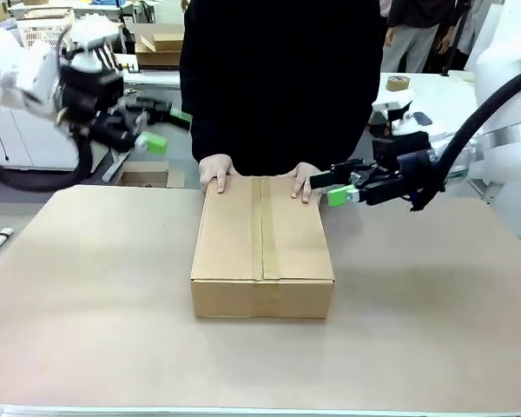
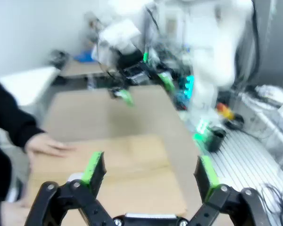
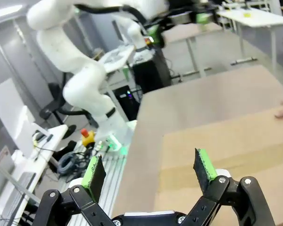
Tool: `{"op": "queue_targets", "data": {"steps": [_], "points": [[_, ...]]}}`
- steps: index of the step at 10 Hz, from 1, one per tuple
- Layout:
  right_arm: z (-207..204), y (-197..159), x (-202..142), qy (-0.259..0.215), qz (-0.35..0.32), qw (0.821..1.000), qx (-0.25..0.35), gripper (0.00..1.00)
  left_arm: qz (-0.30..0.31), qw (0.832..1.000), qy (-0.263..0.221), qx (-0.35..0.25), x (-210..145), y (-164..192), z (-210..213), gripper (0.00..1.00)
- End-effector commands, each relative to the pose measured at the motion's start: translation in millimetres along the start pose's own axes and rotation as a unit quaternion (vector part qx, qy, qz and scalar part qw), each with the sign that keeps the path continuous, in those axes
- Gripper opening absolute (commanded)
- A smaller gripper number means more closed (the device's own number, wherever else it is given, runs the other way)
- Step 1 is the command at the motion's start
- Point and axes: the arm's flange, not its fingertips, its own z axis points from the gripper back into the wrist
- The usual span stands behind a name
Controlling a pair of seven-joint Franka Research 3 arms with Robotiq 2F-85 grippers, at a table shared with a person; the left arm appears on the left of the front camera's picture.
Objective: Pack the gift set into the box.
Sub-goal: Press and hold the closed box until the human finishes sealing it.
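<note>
Off the box's far right corner, my right claw (image 3: 150, 167) hung wide, its green pads (image 3: 203, 165) well apart with nothing between them. It sat just beside the person's near hand (image 1: 304, 183), so close that from the front I could not tell whether they touched. My left claw (image 2: 151, 172) was likewise spread and empty, raised above the table (image 1: 87, 304) well to the left of the box (image 1: 262, 248).

The box stood mid-table with its flaps shut and a strip of tape (image 1: 262, 228) along the seam. The person's other hand (image 1: 217, 171) rested on its far edge too. I judged the set was already inside, under those flaps.

With packing seemingly done, I reckoned the job was to keep clear. I would ease the right claw straight back from those fingers, never across the lid. If the flaps wanted pressing, I would come down flat on the seam at the near end, away from both hands, and slowly.

I could read no print, brand or label on the box; the faces towards me were plain brown.
</note>
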Motion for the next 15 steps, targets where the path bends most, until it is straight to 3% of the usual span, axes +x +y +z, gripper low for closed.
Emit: {"op": "queue_targets", "data": {"steps": [1, 2, 3, 4, 5, 6, 7, 8, 9, 11, 13, 15], "points": [[-26.2, -18.1, -17.8, -0.013, 0.028, 0.999, -0.017, 1.00, -0.054, 0.996, 0.065, -0.004, -30.3, -8.2, -10.7, 1.00], [-33.8, -28.5, -34.7, -0.013, 0.044, 0.999, -0.023, 1.00, -0.023, 0.998, 0.050, 0.021, -54.2, -3.5, -28.4, 1.00], [-31.9, -30.4, -40.7, -0.012, 0.026, 0.999, -0.027, 1.00, -0.003, 0.995, 0.067, 0.078, -72.3, 2.9, -44.4, 1.00], [-16.9, -19.8, -26.9, 0.002, 0.009, 1.000, -0.014, 1.00, 0.050, 0.970, 0.133, 0.197, -78.1, 15.1, -53.7, 1.00], [-16.9, -19.8, -26.9, 0.002, 0.009, 1.000, -0.014, 1.00, -0.008, 0.998, 0.065, 0.012, -60.6, -6.5, -24.5, 1.00], [-24.5, -27.8, -41.4, 0.002, 0.010, 1.000, -0.015, 1.00, -0.008, 0.998, 0.065, 0.012, -60.6, -6.5, -24.5, 1.00], [-24.1, -17.4, -28.1, 0.051, 0.079, 0.995, -0.035, 1.00, 0.013, 0.992, 0.097, 0.086, -82.2, 4.1, -35.6, 1.00], [-23.0, -29.5, -32.1, 0.052, 0.158, 0.984, -0.069, 1.00, 0.004, 0.972, 0.076, 0.224, -78.5, 16.0, -32.2, 1.00], [-20.8, -40.5, -40.6, 0.036, 0.194, 0.976, -0.088, 1.00, 0.013, 0.969, 0.067, 0.238, -92.1, 20.5, -43.0, 1.00], [-17.5, -64.0, -59.3, 0.019, 0.183, 0.978, -0.101, 1.00, -0.005, 0.970, 0.037, 0.239, -108.6, 26.4, -64.7, 1.00], [-23.7, -77.6, -77.6, -0.002, 0.142, 0.987, -0.071, 1.00, 0.003, 0.984, 0.019, 0.176, -122.0, 27.1, -84.4, 1.00], [-31.0, -87.9, -86.4, 0.011, 0.118, 0.989, -0.087, 1.00, 0.009, 0.992, 0.023, 0.123, -128.1, 23.1, -98.4, 1.00]]}}
